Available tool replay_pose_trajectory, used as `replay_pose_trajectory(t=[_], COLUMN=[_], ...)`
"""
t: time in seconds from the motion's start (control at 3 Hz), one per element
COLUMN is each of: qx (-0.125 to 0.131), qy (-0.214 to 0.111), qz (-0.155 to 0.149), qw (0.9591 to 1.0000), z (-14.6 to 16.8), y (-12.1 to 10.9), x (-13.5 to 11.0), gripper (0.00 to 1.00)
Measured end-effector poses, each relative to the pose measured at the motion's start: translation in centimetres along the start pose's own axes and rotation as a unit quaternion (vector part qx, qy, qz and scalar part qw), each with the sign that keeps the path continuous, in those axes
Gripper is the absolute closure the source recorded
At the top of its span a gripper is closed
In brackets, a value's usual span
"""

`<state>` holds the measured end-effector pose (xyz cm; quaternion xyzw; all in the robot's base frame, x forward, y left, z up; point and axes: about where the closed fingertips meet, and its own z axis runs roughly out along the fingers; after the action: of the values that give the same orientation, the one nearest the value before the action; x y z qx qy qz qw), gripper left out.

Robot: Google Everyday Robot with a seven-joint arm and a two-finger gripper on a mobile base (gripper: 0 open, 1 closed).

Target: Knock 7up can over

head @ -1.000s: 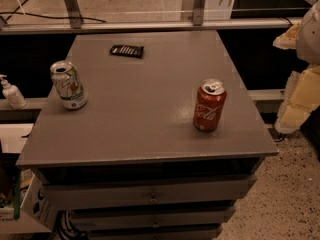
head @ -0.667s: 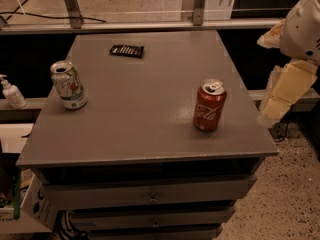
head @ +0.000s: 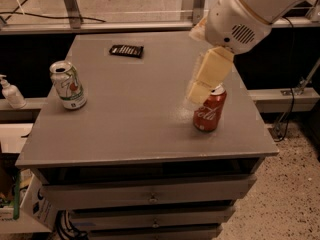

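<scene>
The gripper [head: 198, 93] hangs over the right side of the table [head: 125, 134], at about 3 o'clock from the table's middle. It is pale yellow and points down and a bit to the left. It is wide open (though it looks like one pale block from here). It is not holding anything. Above it is the big white round arm [head: 240, 14], which comes in from 1 o'clock.

Just under the gripper's tip, at 5 o'clock from it, stands the red can [head: 209, 115]. The gripper covers part of the can's top, so I cannot tell if they touch.

The 7up can [head: 67, 85] is far away from the gripper, at 9 o'clock, near the left edge of the table. It is white and green with a silver top, and it stands upright.

A flat black thing [head: 126, 50] lies near the far edge, at 11 o'clock from the table's middle.

Off the table, at 9 o'clock past the 7up can, is a white pump bottle [head: 11, 92]. Drawers [head: 150, 194] sit under the table top.
</scene>
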<state>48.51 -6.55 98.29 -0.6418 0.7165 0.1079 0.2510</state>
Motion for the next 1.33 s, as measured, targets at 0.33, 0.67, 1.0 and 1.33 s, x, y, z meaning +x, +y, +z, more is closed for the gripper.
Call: replay_pose_trajectory(t=[0.33,0.67,1.0,1.33], qx=[-0.025,-0.03,-0.03,-0.018], qy=[-0.055,-0.091,-0.091,-0.11], qz=[-0.03,-0.058,-0.058,-0.064], qw=[0.9977,0.9937,0.9937,0.9917], z=[3.2,6.3,6.3,7.2], y=[0.0,0.9,0.9,0.5], x=[-4.8,-8.7,-8.7,-8.5], gripper=[0.0,0.0,0.0,0.0])
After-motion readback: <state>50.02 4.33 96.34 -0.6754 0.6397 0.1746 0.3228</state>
